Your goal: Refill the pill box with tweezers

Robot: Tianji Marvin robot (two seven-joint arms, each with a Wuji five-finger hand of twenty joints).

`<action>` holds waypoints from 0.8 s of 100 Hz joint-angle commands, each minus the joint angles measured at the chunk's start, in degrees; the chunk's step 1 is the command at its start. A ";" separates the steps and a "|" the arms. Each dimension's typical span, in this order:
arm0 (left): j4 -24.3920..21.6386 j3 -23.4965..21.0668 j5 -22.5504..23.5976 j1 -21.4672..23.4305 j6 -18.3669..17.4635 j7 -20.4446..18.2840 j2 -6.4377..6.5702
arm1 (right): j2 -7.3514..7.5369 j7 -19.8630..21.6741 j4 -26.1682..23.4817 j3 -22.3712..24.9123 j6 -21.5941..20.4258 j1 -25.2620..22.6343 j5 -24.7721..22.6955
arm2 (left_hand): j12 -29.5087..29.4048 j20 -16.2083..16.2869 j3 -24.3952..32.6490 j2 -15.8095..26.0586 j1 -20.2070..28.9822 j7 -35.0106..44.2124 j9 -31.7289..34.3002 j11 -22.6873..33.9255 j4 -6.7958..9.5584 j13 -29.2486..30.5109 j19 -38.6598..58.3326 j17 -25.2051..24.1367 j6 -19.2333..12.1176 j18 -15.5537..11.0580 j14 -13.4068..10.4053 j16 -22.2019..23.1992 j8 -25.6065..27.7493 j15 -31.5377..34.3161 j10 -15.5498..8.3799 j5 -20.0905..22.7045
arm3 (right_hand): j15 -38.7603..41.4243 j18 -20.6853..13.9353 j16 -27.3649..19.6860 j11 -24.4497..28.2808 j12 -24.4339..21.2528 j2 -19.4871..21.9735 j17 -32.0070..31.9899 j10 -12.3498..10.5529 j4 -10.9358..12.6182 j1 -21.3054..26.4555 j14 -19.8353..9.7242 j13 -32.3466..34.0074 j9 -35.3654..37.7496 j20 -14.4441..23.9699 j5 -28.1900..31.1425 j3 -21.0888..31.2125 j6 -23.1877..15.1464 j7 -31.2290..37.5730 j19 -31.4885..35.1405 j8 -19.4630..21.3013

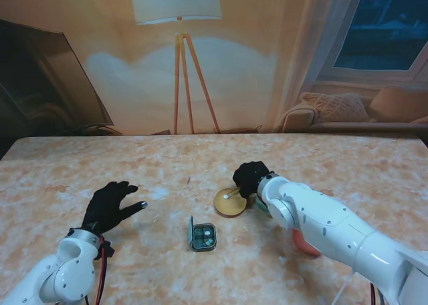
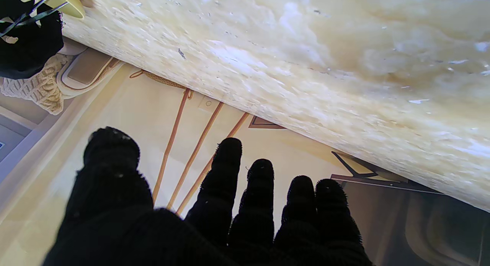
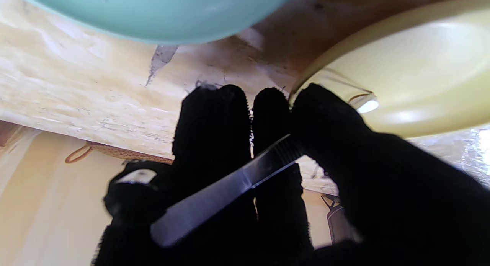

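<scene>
The black-gloved left hand hovers spread and empty above the marbled tabletop, left of the small open green pill box. Beyond the box, the black-gloved right hand pinches flat steel tweezers, apparently over the round yellow dish.

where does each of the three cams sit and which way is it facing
Stand: above the shoulders, looking down at the table; shows both arms, left hand, right hand, pill box.
Left wrist: along open fingers toward the table's far edge.
Right wrist: along fingers gripping tweezers.
Shared: yellow dish.
</scene>
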 commanded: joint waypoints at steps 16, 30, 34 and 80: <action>-0.02 -0.04 -0.52 0.15 -0.19 -0.64 -0.29 | -0.74 0.88 0.31 -0.44 -0.43 -0.05 0.34 | -0.57 -0.75 -1.12 1.94 -0.82 -1.52 -2.23 -0.58 0.91 -1.74 -1.33 -0.49 -0.33 -2.33 -1.09 -1.02 -1.17 -1.19 -0.75 -1.01 | 0.90 -13.64 1.64 1.54 -1.27 0.32 0.50 5.95 1.92 0.71 3.29 -0.69 1.23 -0.10 1.39 1.67 -1.72 1.33 0.72 0.15; -0.22 -0.22 -0.20 0.31 -0.08 -1.04 -0.18 | -0.87 0.50 0.60 -0.42 -0.51 -0.01 0.40 | -0.49 -0.66 -1.12 1.50 -0.96 -1.21 -1.84 -0.39 0.93 -1.52 -1.18 -0.41 0.46 -2.43 -1.08 -0.97 -1.15 -1.06 -0.80 -0.17 | 2.23 -14.08 1.99 2.62 -0.57 -0.89 1.95 6.11 2.54 1.21 3.41 1.16 3.71 0.30 4.18 2.92 -2.85 3.52 2.18 0.19; -0.26 -0.28 -0.05 0.36 -0.09 -1.16 -0.14 | -0.91 0.32 0.70 -0.38 -0.63 -0.01 0.46 | -0.47 -0.62 -1.12 1.39 -1.01 -1.21 -1.73 -0.34 0.93 -1.41 -1.11 -0.38 0.49 -2.43 -1.09 -0.94 -1.15 -1.00 -0.80 -0.14 | 2.45 -14.13 1.92 2.80 -0.34 -1.31 2.42 6.23 2.92 1.18 3.34 1.70 4.34 0.37 4.76 3.39 -2.99 4.15 2.58 0.14; -0.04 -0.55 0.41 0.27 -0.54 -1.43 -0.02 | -0.11 -0.69 -1.78 2.98 -1.34 -2.21 -0.45 | -0.37 -0.23 -0.97 1.07 -1.28 -1.29 -1.07 -0.17 0.96 -0.52 -0.39 -0.40 0.21 -2.44 -1.04 -0.87 -1.04 -0.84 -0.67 0.07 | 4.45 -14.13 1.54 3.64 1.15 -3.34 4.65 6.88 4.72 1.11 3.79 4.05 7.21 0.70 7.17 5.25 -4.03 7.51 4.80 2.42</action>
